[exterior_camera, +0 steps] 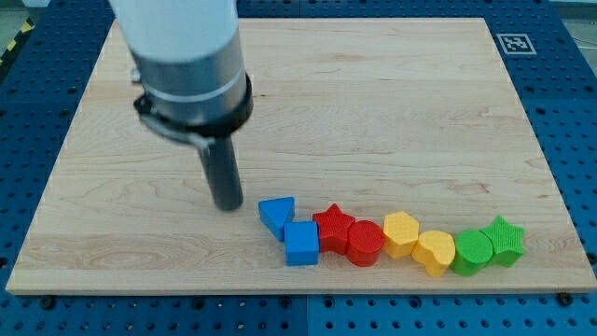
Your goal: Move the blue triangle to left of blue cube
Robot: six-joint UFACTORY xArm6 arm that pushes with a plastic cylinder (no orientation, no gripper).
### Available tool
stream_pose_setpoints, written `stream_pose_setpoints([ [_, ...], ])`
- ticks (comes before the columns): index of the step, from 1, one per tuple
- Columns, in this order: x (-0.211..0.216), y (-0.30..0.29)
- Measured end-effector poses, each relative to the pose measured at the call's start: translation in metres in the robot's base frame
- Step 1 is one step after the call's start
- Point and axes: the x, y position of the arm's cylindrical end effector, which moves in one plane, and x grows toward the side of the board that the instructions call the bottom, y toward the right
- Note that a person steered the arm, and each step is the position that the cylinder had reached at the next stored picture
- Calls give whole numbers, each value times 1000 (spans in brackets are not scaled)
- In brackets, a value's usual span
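Wooden board on a blue pegboard bench carries everything. My tip is a bare rod with no jaws to open or close, resting just to the view's left of the blue triangle, apart from it. Beyond the triangle, lower right of my tip and touching it, sits the blue cube, which itself touches the red star. Pushing from this side would likely jam the triangle into the cube and disturb the whole row.
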Motion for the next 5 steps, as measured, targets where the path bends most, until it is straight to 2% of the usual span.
stream_pose_setpoints([
  [1, -28, 31],
  [2, -27, 70],
  [5, 6, 82],
])
